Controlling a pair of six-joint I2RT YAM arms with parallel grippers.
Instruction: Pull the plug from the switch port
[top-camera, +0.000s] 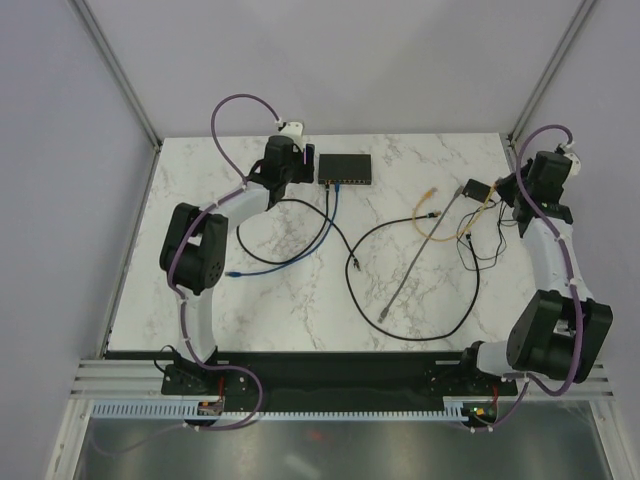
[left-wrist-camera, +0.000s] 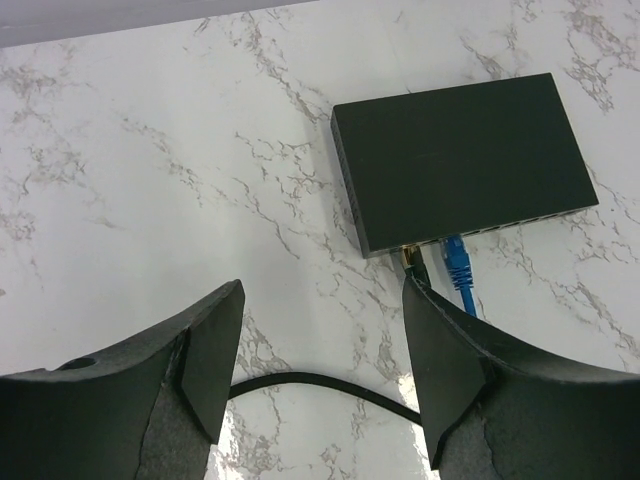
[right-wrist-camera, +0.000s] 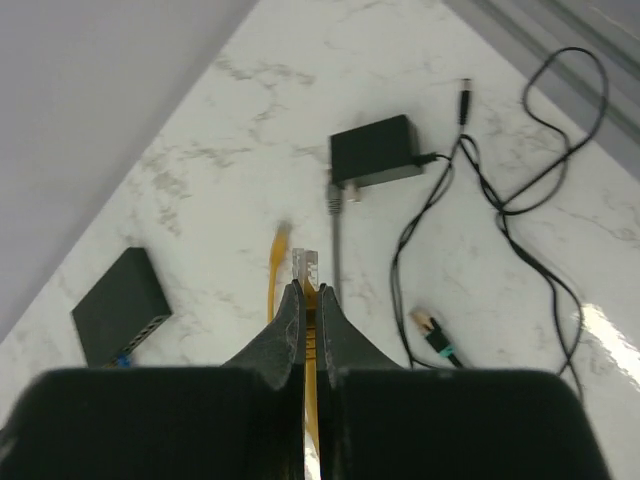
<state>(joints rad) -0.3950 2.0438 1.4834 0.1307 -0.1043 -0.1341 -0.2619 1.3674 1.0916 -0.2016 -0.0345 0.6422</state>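
The switch is a flat black box at the back middle of the table. It also shows in the left wrist view and, small, in the right wrist view. A blue plug and a black plug with a gold tip sit in its front sockets. My left gripper is open and empty, just left of and in front of the switch, with its right finger close to the black plug. My right gripper is shut on the yellow cable, just behind its clear plug, far to the right of the switch.
A small black adapter block with thin black leads lies at the right, also in the top view. A grey cable, a black cable loop and the blue cable trail over the marble. A black plug with a teal band lies loose.
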